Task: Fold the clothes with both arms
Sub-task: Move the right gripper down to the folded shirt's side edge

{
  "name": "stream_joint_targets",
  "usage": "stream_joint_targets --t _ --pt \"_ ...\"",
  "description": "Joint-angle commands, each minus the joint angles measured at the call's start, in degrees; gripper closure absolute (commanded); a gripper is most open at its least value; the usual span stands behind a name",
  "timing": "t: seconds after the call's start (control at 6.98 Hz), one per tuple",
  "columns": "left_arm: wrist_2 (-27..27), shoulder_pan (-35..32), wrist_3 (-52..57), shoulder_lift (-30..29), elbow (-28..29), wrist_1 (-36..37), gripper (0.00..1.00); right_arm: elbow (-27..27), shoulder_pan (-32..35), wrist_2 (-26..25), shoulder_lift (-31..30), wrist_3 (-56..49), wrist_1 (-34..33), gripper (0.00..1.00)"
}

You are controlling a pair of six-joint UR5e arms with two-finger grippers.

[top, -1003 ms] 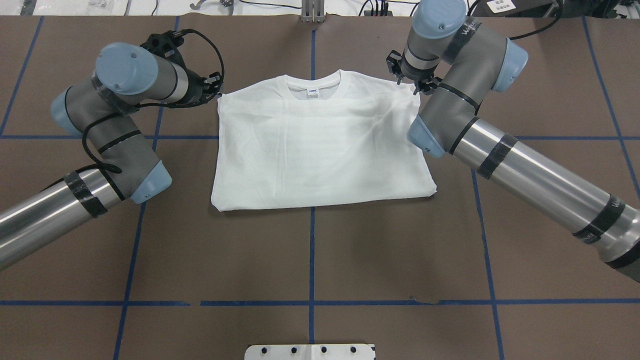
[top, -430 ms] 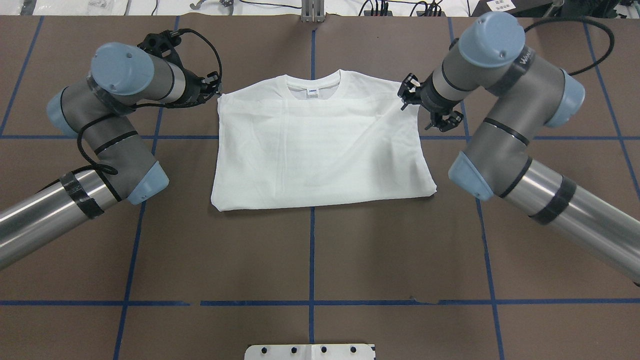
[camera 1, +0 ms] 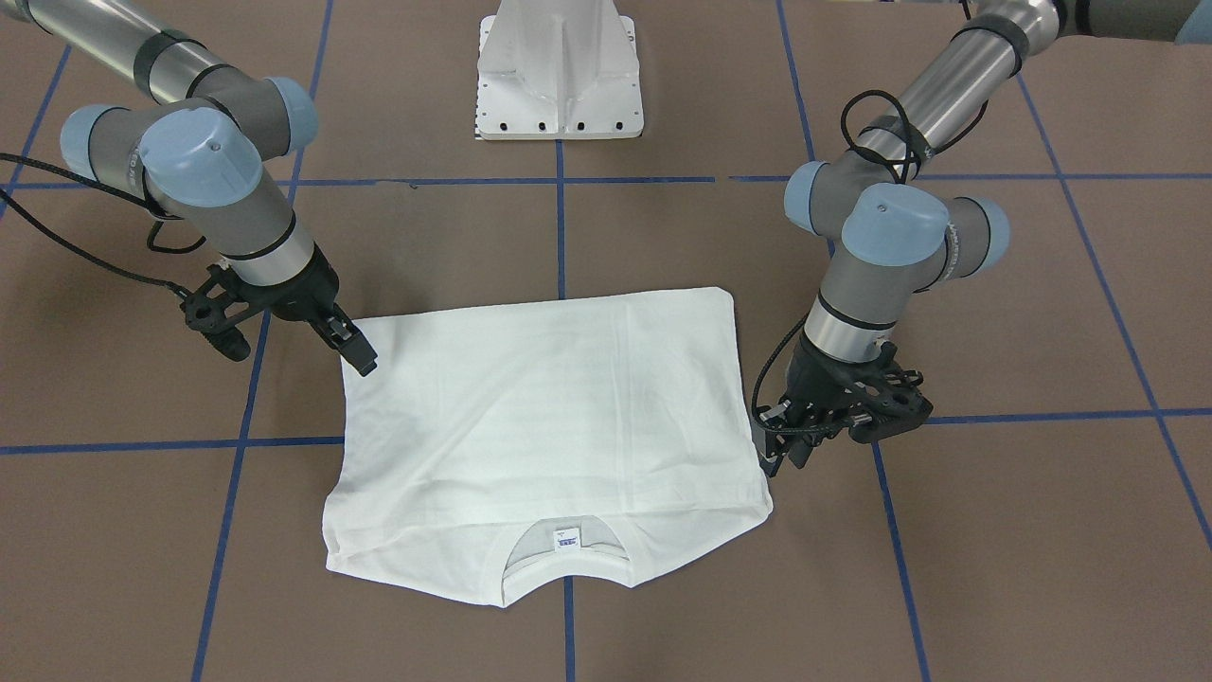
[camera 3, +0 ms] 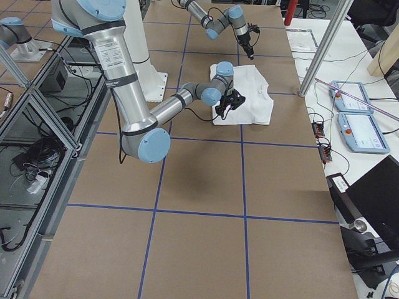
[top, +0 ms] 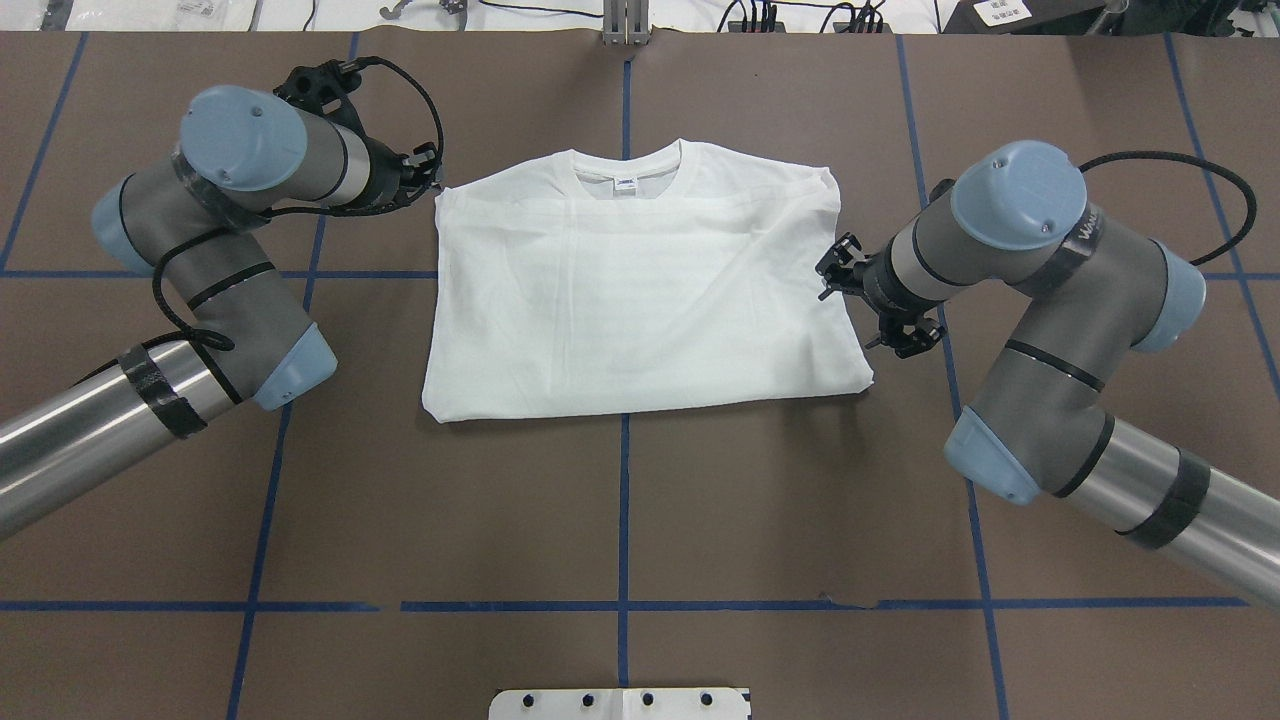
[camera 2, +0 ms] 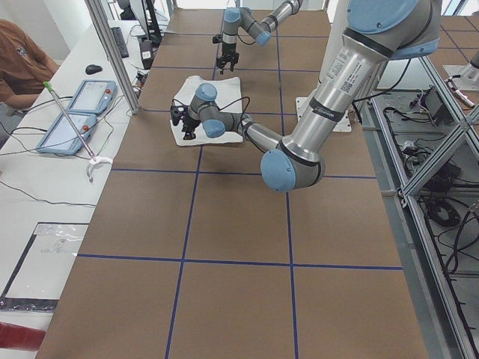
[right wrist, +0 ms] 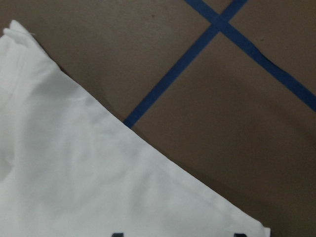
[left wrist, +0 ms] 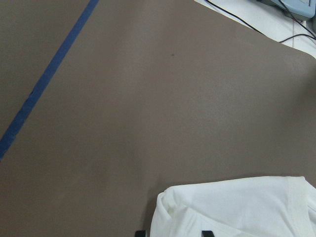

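On the desk (top: 620, 520) the white T-shirt (top: 640, 300) lies flat, midway between both arms. We want matched grips: the left tool (camera 1: 769, 462) sits unclenched astride a shoulder corner (left wrist: 165, 200). The right tool (camera 1: 360, 360), also released over the opposite side edge (right wrist: 163, 158), should seat squarely before both clench.

White T-shirt (camera 3: 252, 93) lay flat on the brown desk (camera 3: 199, 180), upper middle of frame. Near right arm (camera 3: 168, 106) reached in from the left, with the right pincer (camera 3: 228, 103) at the shirt's near edge; contact unclear. Far left arm (camera 3: 209, 18) was at top, left pincer (camera 3: 249, 50) pointing down by the shirt's far edge. Two tablets (camera 3: 349, 96) sat at right.
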Motion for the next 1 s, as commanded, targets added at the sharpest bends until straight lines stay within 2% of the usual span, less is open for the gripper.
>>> stream_joint_targets --t 0.0,0.29,0.72,0.86 --pt "0.1 0.0 0.0 0.0 -0.5 0.3 0.52 -0.3 -2.6 -1.9 -3.8 6.4 7.7 0.21" --pt "0.1 0.0 0.0 0.0 -0.6 0.3 0.52 -2.4 -4.9 -4.3 -3.4 6.3 7.8 0.21" --pt "0.1 0.0 -0.1 -0.2 -0.6 0.4 0.52 -1.0 -4.8 -4.2 -3.9 6.3 7.7 0.24" --pt "0.1 0.0 -0.1 0.0 -1.5 0.7 0.52 -0.8 -4.8 -4.1 -4.1 6.4 7.6 0.6"
